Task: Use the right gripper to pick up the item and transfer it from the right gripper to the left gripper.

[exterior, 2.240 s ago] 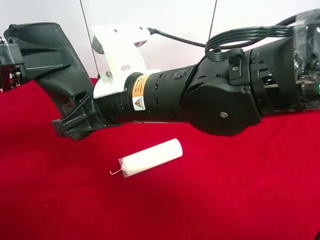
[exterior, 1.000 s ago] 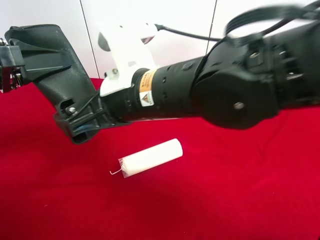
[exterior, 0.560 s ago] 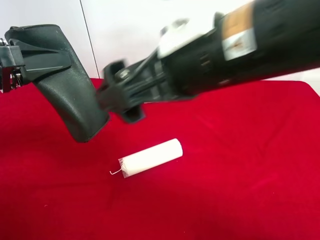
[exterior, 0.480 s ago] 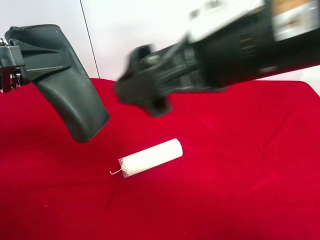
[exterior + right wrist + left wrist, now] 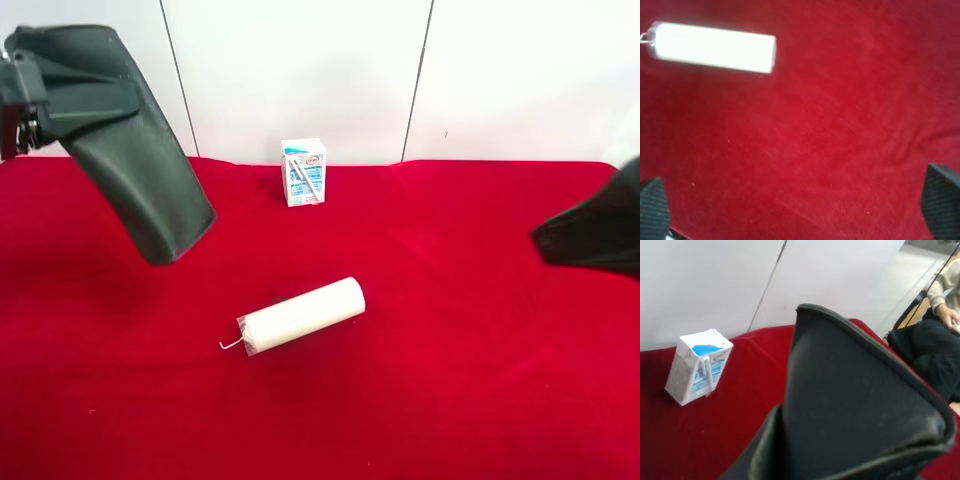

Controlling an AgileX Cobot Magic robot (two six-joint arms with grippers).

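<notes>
The item, a dark greenish-black flat case, hangs tilted in the air over the red cloth at the exterior high view's left. The left gripper at that view's left edge is shut on its upper end. The case fills the left wrist view; the jaws themselves do not show there. The right gripper is a blurred black shape at the exterior high view's right edge, far from the case. In the right wrist view it is open and empty, fingertips wide apart above bare cloth.
A white cylinder with a wire hook lies on the red cloth mid-table; it also shows in the right wrist view. A small blue-and-white carton stands at the back; it also shows in the left wrist view. White wall behind.
The right gripper let go of the case and its arm swung away to the right edge. The left gripper kept hold of the case and lifted it slightly.
</notes>
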